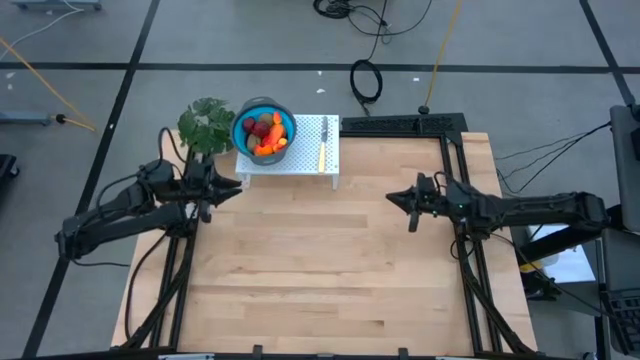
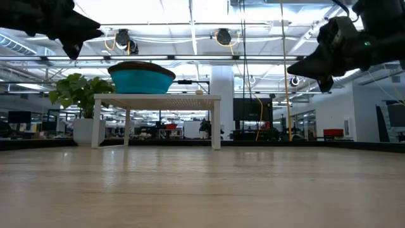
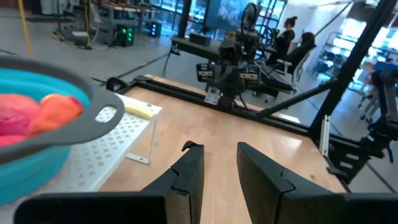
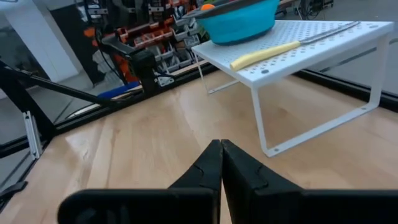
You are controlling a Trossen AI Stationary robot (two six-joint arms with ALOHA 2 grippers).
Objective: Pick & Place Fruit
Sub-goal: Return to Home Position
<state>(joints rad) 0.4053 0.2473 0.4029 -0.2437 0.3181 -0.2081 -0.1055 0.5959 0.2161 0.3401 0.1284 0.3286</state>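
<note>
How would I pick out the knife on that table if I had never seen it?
Find the wooden table, then the small white perforated shelf standing at its far edge. On the shelf, beside the blue bowl of fruit, lies the knife. It is the only long thin thing there, with a pale yellow handle and a grey blade.

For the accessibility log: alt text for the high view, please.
A blue strainer bowl holding toy fruit sits on a white shelf at the far edge of a wooden table, a yellow-handled knife beside it. Both arms reach over the table, left gripper by the shelf, right gripper farther right.
</note>
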